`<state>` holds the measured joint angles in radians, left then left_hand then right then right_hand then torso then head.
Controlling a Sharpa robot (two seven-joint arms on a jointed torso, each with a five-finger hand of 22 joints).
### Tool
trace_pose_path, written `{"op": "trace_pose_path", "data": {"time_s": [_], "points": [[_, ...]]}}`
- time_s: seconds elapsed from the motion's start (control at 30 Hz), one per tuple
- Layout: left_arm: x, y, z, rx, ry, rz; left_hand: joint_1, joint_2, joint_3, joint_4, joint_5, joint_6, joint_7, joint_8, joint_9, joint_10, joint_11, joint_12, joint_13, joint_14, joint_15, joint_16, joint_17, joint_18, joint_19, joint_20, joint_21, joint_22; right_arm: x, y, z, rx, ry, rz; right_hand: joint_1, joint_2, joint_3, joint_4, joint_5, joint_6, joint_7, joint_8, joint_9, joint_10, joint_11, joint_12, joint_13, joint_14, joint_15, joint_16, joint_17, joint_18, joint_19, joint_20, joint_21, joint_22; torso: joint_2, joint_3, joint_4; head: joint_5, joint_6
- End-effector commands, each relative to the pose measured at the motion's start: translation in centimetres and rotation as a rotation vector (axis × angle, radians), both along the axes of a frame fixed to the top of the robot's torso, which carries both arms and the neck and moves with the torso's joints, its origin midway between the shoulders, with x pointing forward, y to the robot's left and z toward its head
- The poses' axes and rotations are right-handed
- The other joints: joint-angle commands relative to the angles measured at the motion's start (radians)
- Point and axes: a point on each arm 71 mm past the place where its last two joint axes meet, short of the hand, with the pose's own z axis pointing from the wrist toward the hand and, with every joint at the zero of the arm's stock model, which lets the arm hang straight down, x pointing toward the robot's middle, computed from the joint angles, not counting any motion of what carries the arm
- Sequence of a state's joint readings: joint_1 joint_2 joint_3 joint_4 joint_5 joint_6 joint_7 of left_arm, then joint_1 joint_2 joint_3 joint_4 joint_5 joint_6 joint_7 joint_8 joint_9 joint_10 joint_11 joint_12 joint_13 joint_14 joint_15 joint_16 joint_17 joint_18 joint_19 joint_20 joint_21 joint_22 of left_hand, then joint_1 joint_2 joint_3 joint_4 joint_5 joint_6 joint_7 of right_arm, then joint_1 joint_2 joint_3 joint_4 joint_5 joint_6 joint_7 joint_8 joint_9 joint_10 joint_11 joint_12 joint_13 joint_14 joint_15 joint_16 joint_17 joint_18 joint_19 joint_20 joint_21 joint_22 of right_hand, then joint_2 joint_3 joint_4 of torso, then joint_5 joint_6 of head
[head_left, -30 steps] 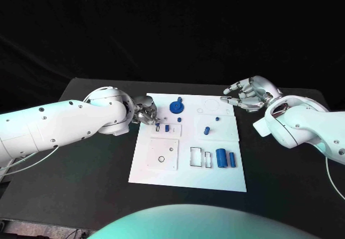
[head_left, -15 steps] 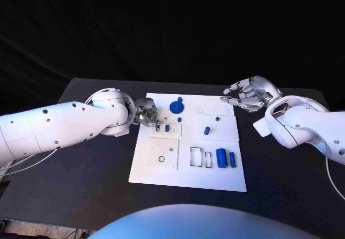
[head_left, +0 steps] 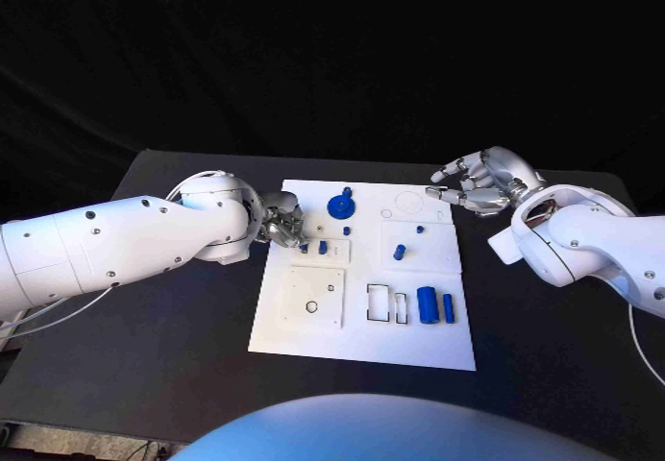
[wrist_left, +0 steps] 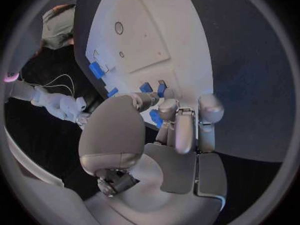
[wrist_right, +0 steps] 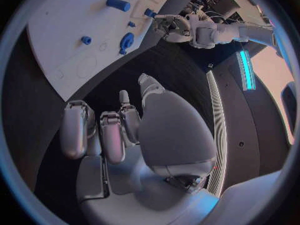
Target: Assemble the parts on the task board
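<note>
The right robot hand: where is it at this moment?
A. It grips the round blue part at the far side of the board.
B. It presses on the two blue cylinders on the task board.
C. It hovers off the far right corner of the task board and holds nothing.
C: in the head view the right robot hand hangs beyond the far right corner of the task board, fingers loosely curled, nothing in them.

Right robot hand (wrist_right: 119,130) hovers empty beside task board (wrist_right: 69,40).
</note>
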<state>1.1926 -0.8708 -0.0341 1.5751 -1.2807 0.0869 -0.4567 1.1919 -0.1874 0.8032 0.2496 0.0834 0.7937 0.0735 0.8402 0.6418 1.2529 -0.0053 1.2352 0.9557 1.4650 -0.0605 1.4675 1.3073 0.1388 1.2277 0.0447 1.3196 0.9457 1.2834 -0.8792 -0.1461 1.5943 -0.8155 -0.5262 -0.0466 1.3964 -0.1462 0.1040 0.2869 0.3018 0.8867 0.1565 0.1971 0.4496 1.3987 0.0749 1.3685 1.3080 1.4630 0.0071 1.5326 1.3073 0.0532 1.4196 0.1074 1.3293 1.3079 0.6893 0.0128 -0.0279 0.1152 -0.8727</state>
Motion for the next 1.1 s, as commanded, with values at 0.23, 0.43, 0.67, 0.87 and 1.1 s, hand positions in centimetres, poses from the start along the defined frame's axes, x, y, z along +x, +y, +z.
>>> {"op": "trace_pose_path", "data": {"time_s": [0.23,0.43,0.67,0.87,1.1], "points": [[-0.27,-0.13,-0.39,0.021,0.038,-0.013,0.007,0.000,0.185,-0.178,0.005,0.005,-0.002,0.005,0.001,0.006,-0.001,0.007,0.003,0.052,-0.006,0.004,0.047,-0.017,0.005,0.001,0.004,0.000,-0.07,0.14,-0.07,-0.008,0.001,0.019,-0.005,-0.004,0.005,-0.003,0.000,-0.006,-0.001,0.005,0.001,-0.005,-0.004,-0.001,0.032,0.077,-0.007,-0.006,0.127,0.013,-0.008,-0.001,-0.005,0.070,-0.001,0.0005,0.0000,0.000,0.000],[-0.31,-0.19,-0.42,0.023,0.043,-0.014,0.007,0.000,0.185,-0.178,0.005,0.005,-0.002,0.005,0.001,0.006,-0.001,0.007,0.003,0.052,-0.006,0.004,0.047,-0.017,0.005,0.001,0.004,0.000,-0.06,0.13,-0.08,-0.009,0.002,0.018,-0.005,-0.004,0.005,-0.003,0.000,-0.006,-0.001,0.005,0.001,-0.005,-0.004,-0.001,0.032,0.077,-0.007,-0.006,0.127,0.013,-0.008,-0.001,-0.005,0.070,0.000,0.0005,-0.0007,0.000,0.000],[-0.36,-0.24,-0.39,0.021,0.041,-0.014,0.006,-0.001,0.187,-0.178,0.004,0.006,-0.003,0.005,0.001,0.007,-0.001,0.007,0.003,0.052,-0.006,0.004,0.047,-0.017,0.006,0.001,0.004,0.001,-0.06,0.13,-0.09,-0.009,0.002,0.018,-0.005,-0.004,0.005,-0.003,0.000,-0.006,-0.001,0.005,0.001,-0.005,-0.004,-0.001,0.032,0.077,-0.007,-0.006,0.127,0.013,-0.008,-0.001,-0.005,0.070,0.000,-0.0005,-0.0002,0.000,0.000],[-0.39,-0.34,-0.37,0.013,0.042,-0.016,0.006,-0.002,0.188,-0.179,0.005,0.007,-0.003,0.006,0.001,0.008,-0.001,0.008,0.005,0.052,-0.006,0.004,0.047,-0.018,0.007,0.001,0.005,0.002,-0.06,0.15,-0.11,-0.009,0.002,0.019,-0.005,-0.004,0.005,-0.003,0.000,-0.006,-0.001,0.005,0.001,-0.005,-0.004,-0.001,0.032,0.077,-0.007,-0.006,0.127,0.013,-0.008,-0.001,-0.005,0.070,0.000,0.0003,-0.0004,0.000,0.000],[-0.50,-0.44,-0.46,0.014,0.063,-0.031,0.006,-0.007,0.194,-0.185,0.005,0.009,-0.004,0.007,0.001,0.011,-0.002,0.008,0.006,0.052,-0.007,0.004,0.047,-0.018,0.007,0.000,0.006,0.004,-0.05,0.15,-0.14,-0.009,0.003,0.019,-0.005,-0.004,0.005,-0.003,0.000,-0.006,-0.001,0.005,0.001,-0.005,-0.004,-0.001,0.032,0.077,-0.007,-0.006,0.127,0.013,-0.008,-0.001,-0.005,0.070,0.000,0.0003,-0.0007,0.000,0.000]]}}
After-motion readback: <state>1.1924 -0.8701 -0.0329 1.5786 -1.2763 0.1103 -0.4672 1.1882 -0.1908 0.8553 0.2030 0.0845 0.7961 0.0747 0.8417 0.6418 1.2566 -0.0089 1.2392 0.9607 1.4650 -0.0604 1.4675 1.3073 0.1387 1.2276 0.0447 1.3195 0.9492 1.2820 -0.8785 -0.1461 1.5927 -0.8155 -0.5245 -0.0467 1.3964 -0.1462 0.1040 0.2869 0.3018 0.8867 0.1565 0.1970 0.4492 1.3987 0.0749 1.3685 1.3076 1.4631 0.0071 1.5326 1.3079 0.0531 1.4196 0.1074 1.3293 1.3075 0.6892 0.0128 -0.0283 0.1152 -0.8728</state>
